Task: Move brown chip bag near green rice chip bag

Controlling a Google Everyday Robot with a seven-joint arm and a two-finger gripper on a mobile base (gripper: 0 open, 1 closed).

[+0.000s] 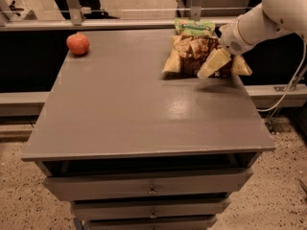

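The brown chip bag (188, 53) lies at the back right of the grey table top (139, 104), dark brown with tan-yellow edges. The small green rice chip bag (194, 28) lies just behind it at the table's back edge, touching or nearly touching it. My gripper (214, 63) comes in from the right on a white arm (268, 18) and sits over the right part of the brown bag, hiding some of it. It is open and does not grip the bag.
A red-orange apple (77, 43) sits at the back left of the table. Drawers (151, 188) are below the front edge. A rail and dark gap run behind the table. A cable (288, 87) hangs at the right.
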